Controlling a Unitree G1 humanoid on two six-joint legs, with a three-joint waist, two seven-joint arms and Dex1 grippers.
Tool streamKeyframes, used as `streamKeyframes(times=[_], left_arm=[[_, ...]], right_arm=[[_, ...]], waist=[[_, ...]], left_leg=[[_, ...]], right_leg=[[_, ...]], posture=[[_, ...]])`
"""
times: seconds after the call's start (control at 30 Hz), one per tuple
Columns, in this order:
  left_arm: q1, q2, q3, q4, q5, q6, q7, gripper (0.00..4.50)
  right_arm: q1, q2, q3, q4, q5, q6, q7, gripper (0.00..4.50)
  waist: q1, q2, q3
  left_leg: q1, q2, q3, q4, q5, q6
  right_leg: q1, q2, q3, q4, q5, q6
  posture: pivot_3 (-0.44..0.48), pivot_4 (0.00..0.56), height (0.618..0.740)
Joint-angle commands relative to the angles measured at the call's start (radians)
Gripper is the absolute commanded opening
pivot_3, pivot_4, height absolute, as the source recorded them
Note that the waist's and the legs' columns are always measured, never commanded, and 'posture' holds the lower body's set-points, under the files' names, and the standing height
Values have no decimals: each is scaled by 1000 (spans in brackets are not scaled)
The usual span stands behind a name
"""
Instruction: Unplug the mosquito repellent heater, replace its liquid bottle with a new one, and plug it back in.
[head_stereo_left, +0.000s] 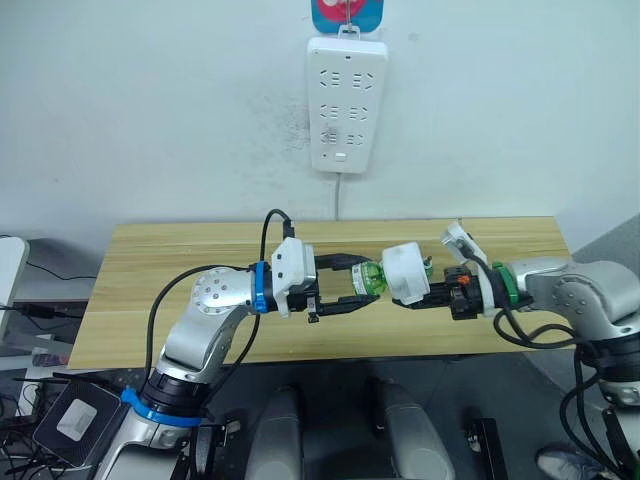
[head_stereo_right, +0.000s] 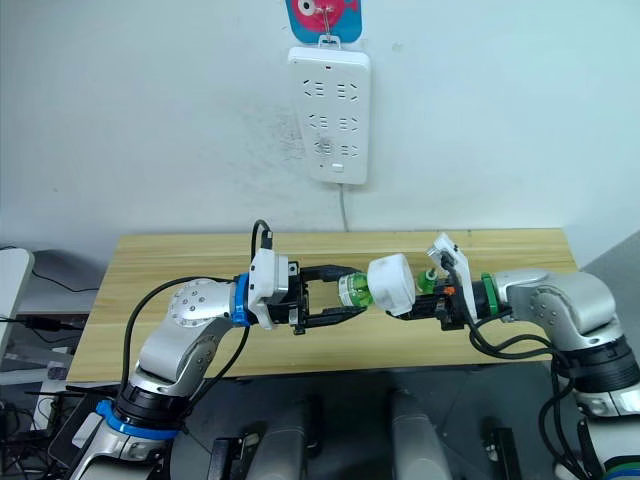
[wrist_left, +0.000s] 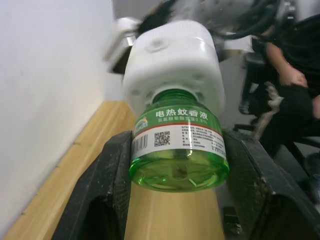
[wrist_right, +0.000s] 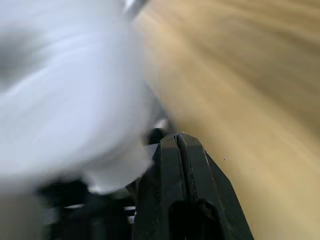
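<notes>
While held up over the wooden table (head_stereo_left: 160, 290), mosquito repellent heater (head_stereo_left: 406, 273) sits mid-air between both arms, below the wall power strip (head_stereo_left: 346, 103). To the right is the right gripper (head_stereo_left: 432, 293), fingers shut and empty beside its white body. Green liquid bottle (wrist_left: 177, 150) still screwed in, sticking out left, pinched between the left gripper (head_stereo_left: 352, 284) fingers (wrist_left: 107, 185).

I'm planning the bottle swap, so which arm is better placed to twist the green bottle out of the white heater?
Left. The left gripper has its fingers on either side of the green liquid bottle, while the right gripper is shut and empty next to the small white rounded plastic heater above the wooden table.
</notes>
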Motion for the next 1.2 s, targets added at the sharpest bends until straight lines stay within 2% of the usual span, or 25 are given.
streamKeyframes(times=[0.03, 0.17, 0.3, 0.4, 0.5, 0.7, 0.83, 0.93, 1.07, 1.2], left_arm=[[7, 2, -10, -9, 6, -19, -6, 2257], [7, 2, -14, 11, 17, -36, -13, 2257], [5, -3, -25, 26, 27, -51, -25, 2257], [7, -6, -33, 26, 31, -59, -34, 2257], [14, -3, -38, 19, 30, -63, -40, 2257], [24, -3, -29, -4, 20, -62, -33, 2257], [30, -6, -22, -11, 18, -62, -20, 2257], [31, -8, -18, -3, 25, -69, -6, 2257], [24, -7, -16, 34, 54, -90, 11, 2257], [17, -8, -24, 66, 80, -102, 30, 2257]], right_arm=[[-24, -10, -108, -95, 168, 117, -13, 41], [-62, -1, -165, -113, 277, 203, -68, 41], [-154, 78, -185, -55, 311, 220, -172, 41], [-223, 163, -166, 22, 220, 152, -268, 41], [-266, 190, -119, 97, 103, 67, -292, 41], [-226, 107, 75, 149, -162, -164, -157, 41], [-161, 50, 110, 134, -211, -205, -68, 41], [-118, 13, 88, 82, -179, -169, -19, 41], [-89, -9, -5, -25, -16, -15, 10, 41], [-67, 3, -91, -124, 145, 137, -28, 41]], waist=[[0, 0, 0], [0, 0, 0], [-2, 0, 0], [-3, 0, 0], [-3, 0, 0], [1, 0, 0], [0, 0, 0], [0, 0, 0], [0, 0, 0], [0, 0, 0]], left_leg=[[0, 0, 0, 0, 0, 0], [0, -1, 0, 0, 0, 0], [0, 0, 0, 0, 0, 0], [0, 0, 1, 0, 0, 0], [-1, 0, 1, 0, 0, 0], [-2, -1, 1, 0, 0, 0], [-1, -1, 1, -1, 0, 0], [-1, -1, 1, -1, 0, 0], [-1, -1, 1, 0, 0, 0], [-1, -1, 1, 0, 0, 0]], right_leg=[[0, 0, 0, 0, 0, 0], [0, 0, 0, -1, 0, 0], [0, 0, 0, -1, 0, 1], [0, 0, 0, 0, 0, 0], [-1, 0, 0, -1, 0, 0], [-1, -1, 0, -2, 0, 0], [-1, -1, 0, -2, 0, 0], [-1, -1, 0, -2, 0, 0], [-1, -1, 0, -1, 0, 0], [-1, -1, 0, -1, 0, 0]], posture=[[-91, 323, 740], [-102, 319, 740], [-112, 315, 740], [-114, 312, 740], [-108, 313, 740], [-95, 315, 740], [-93, 317, 740], [-95, 319, 740], [-95, 319, 740], [-95, 319, 740]])
